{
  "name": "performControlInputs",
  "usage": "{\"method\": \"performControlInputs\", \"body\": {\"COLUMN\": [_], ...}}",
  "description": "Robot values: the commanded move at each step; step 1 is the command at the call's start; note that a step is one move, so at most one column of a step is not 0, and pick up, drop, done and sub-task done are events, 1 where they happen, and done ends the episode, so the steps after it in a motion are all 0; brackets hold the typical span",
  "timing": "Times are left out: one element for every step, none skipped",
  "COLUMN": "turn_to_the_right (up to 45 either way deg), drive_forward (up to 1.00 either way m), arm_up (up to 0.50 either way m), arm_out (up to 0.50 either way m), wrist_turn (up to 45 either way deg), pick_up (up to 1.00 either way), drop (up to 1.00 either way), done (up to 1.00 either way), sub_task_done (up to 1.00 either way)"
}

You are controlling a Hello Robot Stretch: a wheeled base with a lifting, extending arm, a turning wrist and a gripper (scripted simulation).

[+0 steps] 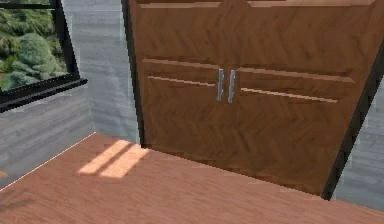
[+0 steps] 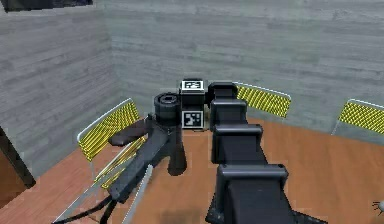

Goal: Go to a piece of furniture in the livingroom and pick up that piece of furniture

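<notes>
Well, which piece of furniture is meant cannot be told. The nearest likely shapes are three curved yellow-striped panels in the arm side view: one at the left (image 2: 108, 127), one past the middle (image 2: 262, 99) and one at the right edge (image 2: 360, 116). All three stand upright along the rim of a wood-brown surface (image 2: 320, 165), before grey plank walls (image 2: 300, 45) that meet in a corner.

The gripper (image 2: 118, 196) lies near the left panel, its dark body angled down toward the view's lower left. How its thin fingers (image 2: 142, 185) stand cannot be told, nor whether it holds anything. Right of it the arm (image 2: 240, 150), a dark square bar, rises from the bottom edge. Two white marker squares (image 2: 193, 103) sit at its far end.

In the forward view a double wooden door (image 1: 250, 110) with two metal handles (image 1: 226, 85) fills the middle and right. A dark-framed window (image 1: 35, 45) shows greenery at the left. A grey wall (image 1: 105, 60) stands between them, and a sunlit patch (image 1: 115, 160) lies on the wooden floor (image 1: 170, 195).
</notes>
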Motion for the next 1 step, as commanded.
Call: {"method": "performControlInputs", "body": {"turn_to_the_right": [0.0], "drive_forward": [0.0], "arm_up": [0.0], "arm_out": [0.0], "wrist_turn": [45.0], "pick_up": [0.0], "drop": [0.0], "done": [0.0], "sub_task_done": [0.0]}}
